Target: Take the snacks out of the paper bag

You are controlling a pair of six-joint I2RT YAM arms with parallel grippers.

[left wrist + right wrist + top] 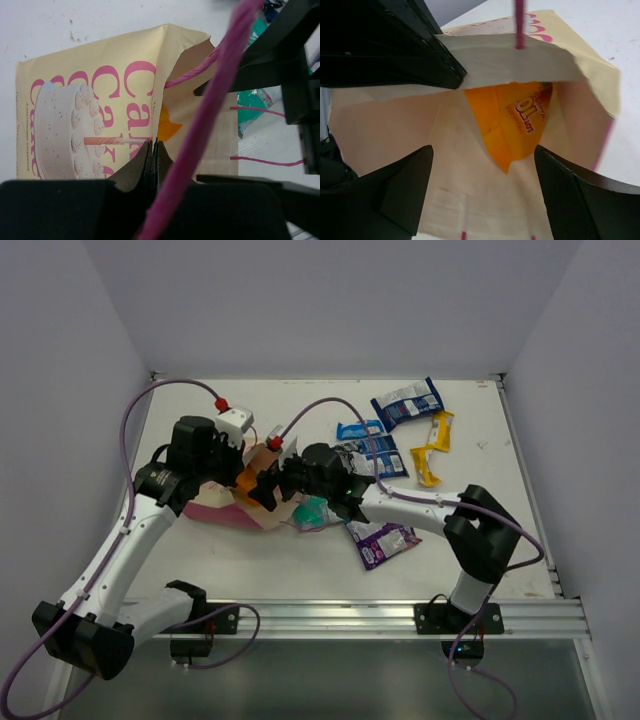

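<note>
The paper bag [215, 508] lies on its side, mouth facing right; its cream cake-printed front shows in the left wrist view [90, 100]. My left gripper [248, 472] is shut on the bag's upper rim [152, 150] and holds the mouth open. My right gripper [273, 487] is open at the mouth, its fingers either side of the pale inside [445, 195]. An orange packet [512, 120] lies inside the bag, just beyond the fingertips and not touched. A teal-green packet [315, 512] lies just outside the mouth.
On the table to the right lie a purple packet [383, 540], three blue-and-white packets [407, 403] [360, 430] [378, 462] and two yellow packets [432, 450]. The bag's pink handle [210, 110] crosses the left wrist view. Walls close in the table's back and sides.
</note>
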